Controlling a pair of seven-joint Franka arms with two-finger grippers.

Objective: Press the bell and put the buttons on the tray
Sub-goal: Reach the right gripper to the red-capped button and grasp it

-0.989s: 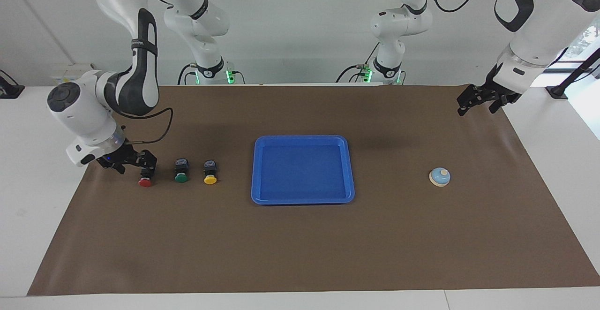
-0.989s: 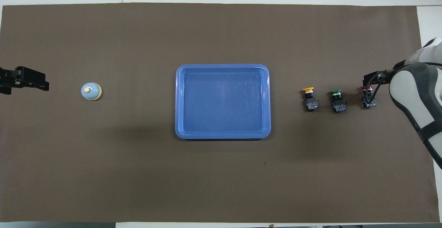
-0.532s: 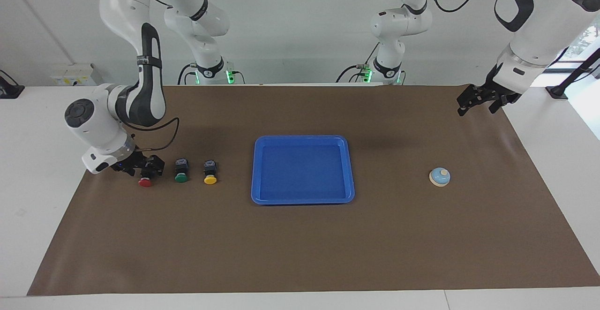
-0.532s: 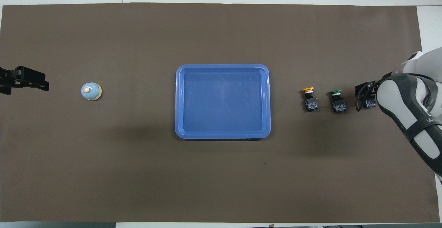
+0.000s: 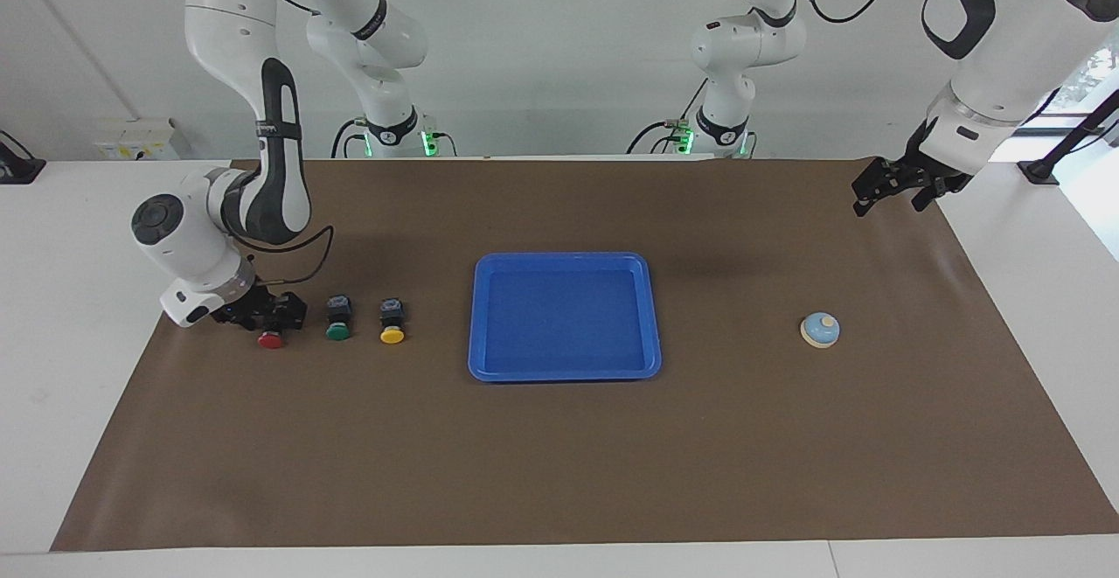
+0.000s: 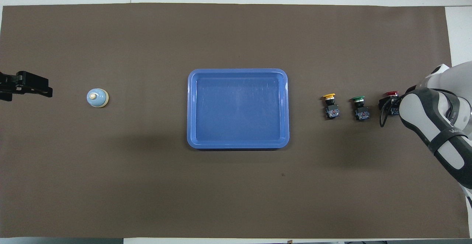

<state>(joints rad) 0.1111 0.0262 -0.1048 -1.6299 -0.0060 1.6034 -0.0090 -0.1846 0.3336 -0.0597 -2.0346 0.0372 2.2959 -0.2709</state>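
Observation:
The red button (image 5: 270, 340) lies on the brown mat at the right arm's end of the table; its cap and the end of its black body show from overhead (image 6: 391, 93). My right gripper (image 5: 278, 314) is low at its black body and hides part of that body. The green button (image 5: 337, 320) and the yellow button (image 5: 392, 323) lie beside it in a row toward the blue tray (image 5: 564, 258), which has nothing in it. The light blue bell (image 5: 820, 330) stands toward the left arm's end. My left gripper (image 5: 887, 202) waits open in the air over the mat's corner.
The brown mat (image 5: 559, 456) covers most of the white table. The right arm's elbow and forearm (image 6: 438, 133) hang over the mat's end beside the red button.
My right gripper has sunk and shifted toward the green button, settling at the red button's body. The buttons, the bell, the tray and the left arm have not moved.

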